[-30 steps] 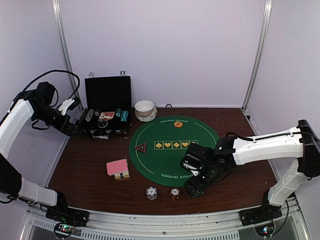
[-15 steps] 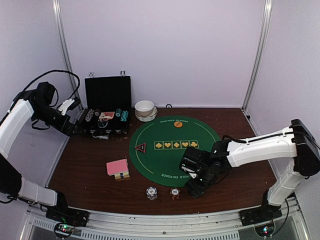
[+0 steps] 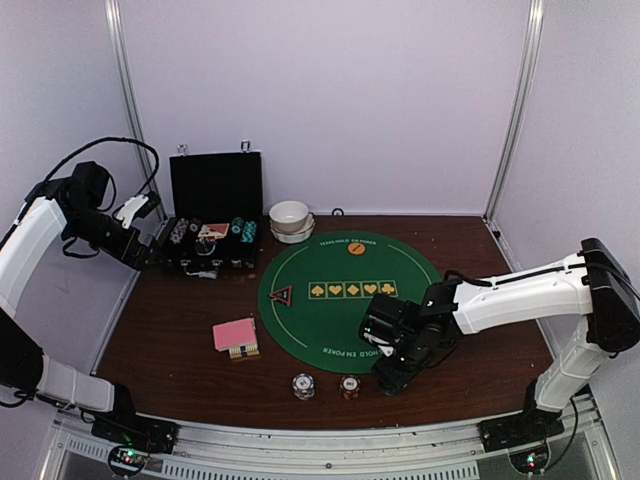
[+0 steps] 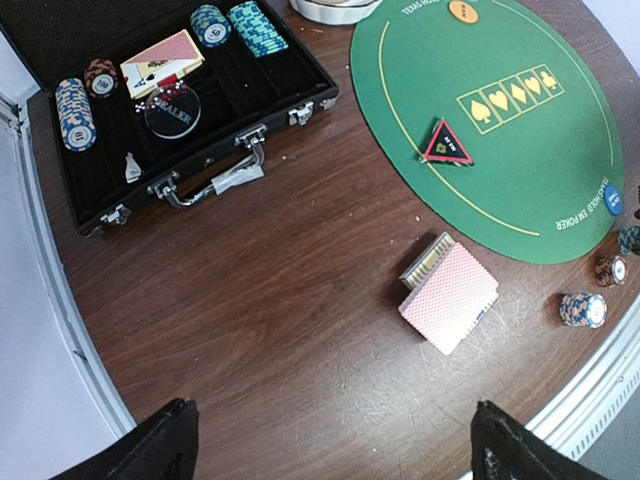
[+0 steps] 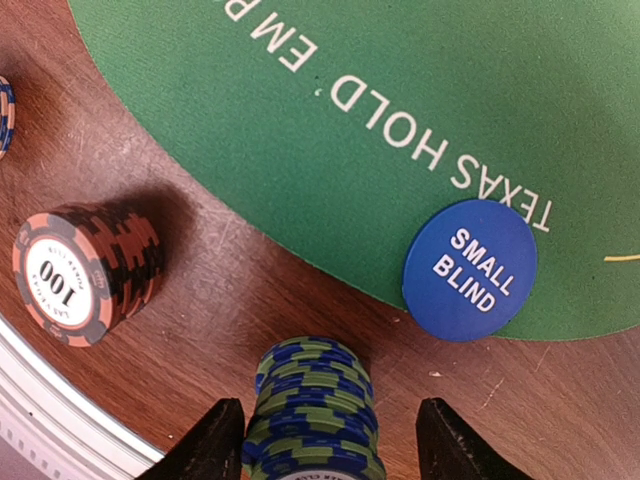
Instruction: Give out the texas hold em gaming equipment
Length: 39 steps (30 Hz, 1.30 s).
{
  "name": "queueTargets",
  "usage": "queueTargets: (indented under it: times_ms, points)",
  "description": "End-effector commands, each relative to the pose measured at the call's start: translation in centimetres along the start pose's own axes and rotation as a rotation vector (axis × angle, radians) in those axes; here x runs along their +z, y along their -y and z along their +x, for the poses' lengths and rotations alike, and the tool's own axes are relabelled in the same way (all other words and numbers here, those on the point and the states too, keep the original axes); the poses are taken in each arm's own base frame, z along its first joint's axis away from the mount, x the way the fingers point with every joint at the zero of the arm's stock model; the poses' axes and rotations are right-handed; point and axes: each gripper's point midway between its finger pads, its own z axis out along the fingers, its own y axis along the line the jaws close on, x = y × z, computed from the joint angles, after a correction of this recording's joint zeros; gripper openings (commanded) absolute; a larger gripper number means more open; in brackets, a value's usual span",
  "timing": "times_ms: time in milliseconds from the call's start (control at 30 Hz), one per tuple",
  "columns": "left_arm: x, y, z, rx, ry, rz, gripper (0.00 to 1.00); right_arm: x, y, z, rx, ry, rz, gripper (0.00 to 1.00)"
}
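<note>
A blue-and-green chip stack [image 5: 312, 410] stands on the wood just off the green mat [image 5: 400, 100]. My right gripper [image 5: 330, 440] straddles it, still open: the left finger touches the stack and the right finger [image 5: 455, 440] stands apart. The blue small-blind disc [image 5: 469, 270] lies on the mat's edge beside it. A red 100 chip stack [image 5: 85, 275] stands to the left. The pink-backed card deck [image 4: 448, 296], red triangle [image 4: 446, 145] and orange disc [image 4: 463, 10] show in the left wrist view. My left gripper [image 4: 335, 440] hangs open and empty, high over the bare table.
An open black case [image 3: 213, 215] at the back left holds more chips and cards. Stacked white bowls [image 3: 291, 221] sit behind the mat [image 3: 348, 290]. Two chip stacks [image 3: 303, 385] [image 3: 349, 386] stand near the front edge, left of my right gripper [image 3: 388, 378].
My right gripper has narrowed around the blue-and-green chip stack and shifted slightly left. The left arm has not moved.
</note>
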Motion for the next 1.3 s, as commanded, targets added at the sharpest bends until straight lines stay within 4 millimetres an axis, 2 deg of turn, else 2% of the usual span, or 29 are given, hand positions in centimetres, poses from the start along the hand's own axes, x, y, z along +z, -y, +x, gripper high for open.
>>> queueTargets:
  times_ms: [0,233,433,700,1000,1267]
  points:
    - [-1.0,0.1,-1.0,0.009,0.042,-0.004,0.98,0.1,0.7,-0.1,-0.008,0.003,0.031,0.61]
    - [-1.0,0.0,-1.0,0.009,0.041,-0.005,0.98,0.3,0.6,0.2,-0.009,-0.006,0.021,0.60]
    - [-1.0,0.1,-1.0,0.010,0.041,-0.004,0.97,0.4,0.6,0.3,-0.009,-0.013,0.020,0.52]
    - [-1.1,0.0,-1.2,0.012,0.044,-0.004,0.98,0.6,0.5,0.5,-0.010,-0.020,0.011,0.51]
    - [-1.2,0.1,-1.2,0.013,0.044,-0.006,0.98,0.3,0.4,0.3,-0.020,-0.018,0.007,0.25]
    - [-1.2,0.1,-1.2,0.016,0.044,-0.004,0.98,-1.9,0.2,-1.1,-0.040,0.006,0.013,0.17]
